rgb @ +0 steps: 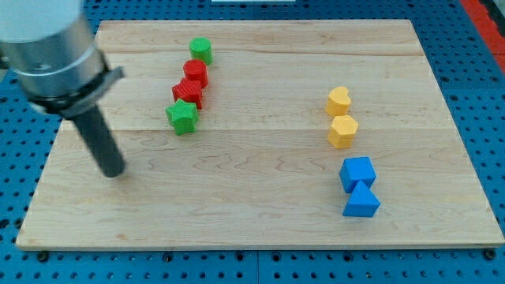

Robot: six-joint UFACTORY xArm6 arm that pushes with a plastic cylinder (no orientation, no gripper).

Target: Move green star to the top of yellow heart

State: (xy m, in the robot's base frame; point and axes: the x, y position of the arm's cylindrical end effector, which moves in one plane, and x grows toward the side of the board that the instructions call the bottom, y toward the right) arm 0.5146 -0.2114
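Nearest the view's bottom, the pale wooden board (260, 229) shows a wide bare strip along its lower edge. On the view's right, the blue wedge-shaped plastic block (361, 201) lies closest to that edge, touching the blue plastic cube (357, 172) just above it; both sit well in from the board's right edge. On the view's left, my tip (114, 172), the lower end of a straight dark rod with no pincer to open or close, rests on the bare wood, near the board's left edge and well apart from every block. Further up on the right, the yellow hexagonal plastic block (342, 131) sits just below the yellow heart-shaped plastic block (338, 100), the two close together; open wood lies above the heart up to the board's top edge. Across a broad empty middle, the green star-shaped plastic block (182, 117) sits up and to the right of my tip, at the lower end of a slanting row. It touches a red star-like plastic block (189, 91), followed by a red rounded plastic block (196, 72) and, furthest, a green rounded plastic block (201, 50), near the top edge.
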